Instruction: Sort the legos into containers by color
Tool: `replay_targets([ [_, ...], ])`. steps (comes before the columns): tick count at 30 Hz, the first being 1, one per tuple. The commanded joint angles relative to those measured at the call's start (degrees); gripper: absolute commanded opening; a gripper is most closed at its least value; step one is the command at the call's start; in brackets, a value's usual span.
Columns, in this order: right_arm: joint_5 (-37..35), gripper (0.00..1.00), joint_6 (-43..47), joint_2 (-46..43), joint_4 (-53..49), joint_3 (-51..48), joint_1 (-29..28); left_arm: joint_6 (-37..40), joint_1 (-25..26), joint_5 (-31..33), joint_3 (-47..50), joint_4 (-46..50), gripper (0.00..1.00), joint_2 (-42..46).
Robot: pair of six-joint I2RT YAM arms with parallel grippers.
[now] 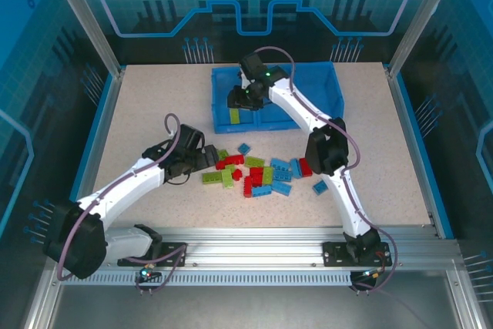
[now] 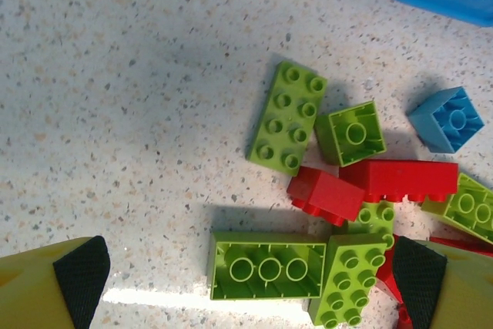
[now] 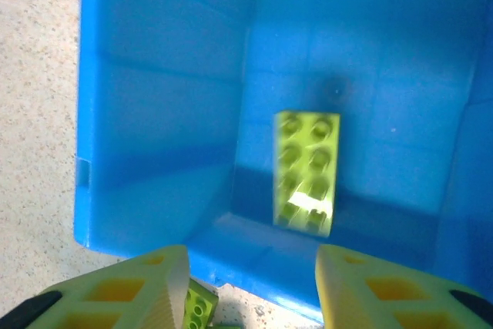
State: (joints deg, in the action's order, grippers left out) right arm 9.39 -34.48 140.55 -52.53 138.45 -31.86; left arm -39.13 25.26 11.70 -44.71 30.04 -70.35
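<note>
The tabletop (image 2: 115, 113) is patterned in off-white, speckled with tan and dark flecks. On it, a lime green brick (image 2: 287, 117), a red brick (image 2: 400, 179) and a light blue brick (image 2: 448, 119) are seen. The tray (image 3: 154, 113) is coloured a solid bright blue, and the lone brick (image 3: 308, 171) in it is lime green. On the left gripper (image 2: 250, 279), yellow fingers (image 2: 31, 298) and black pads (image 2: 81, 275) are seen. The arms (image 1: 123, 182) are finished in white with black joints.

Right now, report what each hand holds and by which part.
Nothing is held. The left hand is open above the loose bricks; the right hand is open over the tray, a green brick inside it untouched.
</note>
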Motion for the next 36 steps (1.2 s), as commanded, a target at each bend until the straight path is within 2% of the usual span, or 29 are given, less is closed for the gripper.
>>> replay_targets([
  [1, 1.06, 0.53, -0.27, 0.90, -3.37, 1.65, -0.66, -2.75, 1.20, -0.74, 1.15, 2.03, 0.99, 0.71],
  [5, 1.60, 0.64, 0.29, -0.70, -2.35, 0.19, -0.92, -4.46, 3.71, -0.72, 1.29, 2.23, 0.99, 1.00],
  [9, 3.75, 0.71, 0.53, -5.07, 1.57, -3.96, -1.51, -8.40, 9.45, 0.85, 1.11, 3.01, 0.99, 0.36],
  [11, 3.93, 0.72, 1.22, -6.94, 2.96, -5.99, -1.95, -10.70, 12.76, 1.83, 1.12, 3.19, 0.99, 0.04],
  [15, -1.35, 0.72, 1.87, -12.67, 2.57, -10.37, -1.74, -14.60, 17.49, 3.57, 1.45, 2.90, 0.97, -1.19],
  [20, -2.52, 0.71, 2.17, -19.77, 4.60, -19.38, 0.75, -14.80, 21.14, 3.92, 1.31, 0.84, 0.85, -4.80],
  [27, -4.82, 0.70, 3.15, -28.84, 6.58, -31.33, 3.73, -18.05, 23.24, 6.02, -0.12, 1.71, 0.79, -10.06],
  [36, -5.12, 0.70, 3.01, -36.32, 8.41, -42.19, 8.32, -18.26, 23.26, 8.11, -0.82, -3.68, 0.74, -15.36],
])
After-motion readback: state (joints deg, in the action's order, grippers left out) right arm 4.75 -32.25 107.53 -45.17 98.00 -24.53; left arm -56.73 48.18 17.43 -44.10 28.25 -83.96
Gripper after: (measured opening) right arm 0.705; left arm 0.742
